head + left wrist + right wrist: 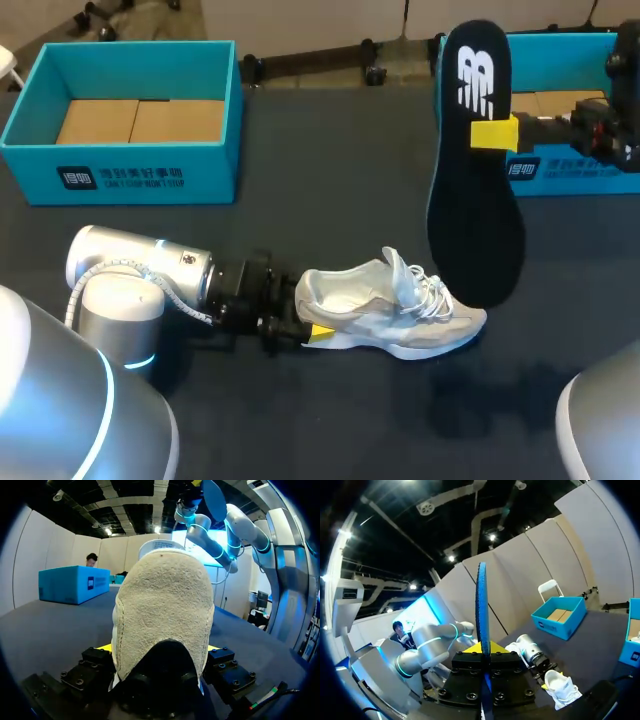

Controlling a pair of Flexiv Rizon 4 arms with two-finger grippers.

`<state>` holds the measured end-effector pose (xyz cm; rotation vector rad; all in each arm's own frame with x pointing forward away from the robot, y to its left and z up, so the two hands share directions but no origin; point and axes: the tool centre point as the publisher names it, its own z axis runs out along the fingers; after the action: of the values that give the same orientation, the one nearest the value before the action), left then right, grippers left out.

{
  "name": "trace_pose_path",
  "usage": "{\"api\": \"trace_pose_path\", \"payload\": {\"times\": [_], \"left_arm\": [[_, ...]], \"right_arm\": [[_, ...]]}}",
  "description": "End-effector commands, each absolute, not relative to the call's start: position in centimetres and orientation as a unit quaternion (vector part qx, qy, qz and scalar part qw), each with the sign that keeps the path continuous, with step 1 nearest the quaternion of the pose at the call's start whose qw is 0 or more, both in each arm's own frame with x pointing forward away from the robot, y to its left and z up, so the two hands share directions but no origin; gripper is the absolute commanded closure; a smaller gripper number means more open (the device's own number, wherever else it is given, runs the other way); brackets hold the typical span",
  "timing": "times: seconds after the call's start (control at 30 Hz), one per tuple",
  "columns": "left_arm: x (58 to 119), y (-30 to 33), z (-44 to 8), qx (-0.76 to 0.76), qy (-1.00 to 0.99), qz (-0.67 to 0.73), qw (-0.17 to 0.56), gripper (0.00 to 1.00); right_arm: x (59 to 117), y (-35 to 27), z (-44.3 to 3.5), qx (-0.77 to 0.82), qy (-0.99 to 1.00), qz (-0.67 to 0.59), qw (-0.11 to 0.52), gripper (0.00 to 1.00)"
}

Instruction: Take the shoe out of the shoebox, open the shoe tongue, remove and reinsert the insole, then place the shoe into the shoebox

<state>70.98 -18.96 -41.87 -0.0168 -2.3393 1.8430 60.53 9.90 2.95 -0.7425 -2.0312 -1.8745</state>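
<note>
The dark table (pixel 330 150) carries two open teal boxes. The left shoebox (pixel 120 178) stands at its far left, and the right shoebox (pixel 575 170) at its far right, behind the right arm (pixel 610 130). The left arm (pixel 150 270) lies low along the near left. A black insole (pixel 475 200) is held upright in the air over the table's right half, wider end down. The pale sneaker (pixel 400 315) stands on its sole near the front middle, outside both boxes, toe pointing right. The right claw (pixel 495 133) is clenched on the insole's upper part. The left claw (pixel 305 315) is grasping the sneaker's heel from both sides.
</note>
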Motion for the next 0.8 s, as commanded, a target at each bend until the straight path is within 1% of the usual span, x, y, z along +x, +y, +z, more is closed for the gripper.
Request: {"api": "trace_pose_path", "payload": {"times": [0.03, 0.33, 0.37, 0.4, 0.43, 0.47, 0.5, 0.53, 0.8], "left_arm": [[71.0, -19.0, -42.2, -0.005, -0.783, 0.617, 0.081, 1.00], [71.0, -19.0, -42.2, -0.005, -0.783, 0.617, 0.081, 1.00], [71.0, -19.0, -42.2, -0.005, -0.783, 0.617, 0.081, 0.98], [71.0, -19.0, -42.2, -0.005, -0.783, 0.617, 0.081, 0.85], [71.0, -19.0, -42.3, -0.004, -0.783, 0.616, 0.083, 0.61], [70.9, -18.9, -42.4, -0.004, -0.785, 0.613, 0.085, 0.42], [70.9, -18.8, -42.4, -0.004, -0.786, 0.613, 0.083, 0.09], [70.9, -18.7, -42.3, -0.002, -0.786, 0.612, 0.087, 0.00], [70.8, -17.7, -41.6, -0.008, -0.799, 0.597, 0.076, 0.00]], "right_arm": [[60.6, 10.0, 3.0, -0.257, -0.703, -0.647, 0.140, 1.00], [60.6, 10.0, 3.0, -0.257, -0.703, -0.647, 0.140, 1.00], [60.6, 10.0, 3.0, -0.257, -0.703, -0.647, 0.140, 1.00], [60.6, 10.0, 3.0, -0.257, -0.703, -0.647, 0.140, 1.00], [60.6, 10.0, 3.0, -0.257, -0.703, -0.647, 0.140, 1.00], [60.6, 10.0, 3.0, -0.257, -0.703, -0.647, 0.140, 1.00], [60.6, 10.0, 3.0, -0.257, -0.703, -0.647, 0.140, 1.00], [60.6, 10.0, 3.0, -0.257, -0.703, -0.647, 0.140, 1.00], [60.6, 10.0, 3.0, -0.257, -0.703, -0.647, 0.140, 1.00]]}}
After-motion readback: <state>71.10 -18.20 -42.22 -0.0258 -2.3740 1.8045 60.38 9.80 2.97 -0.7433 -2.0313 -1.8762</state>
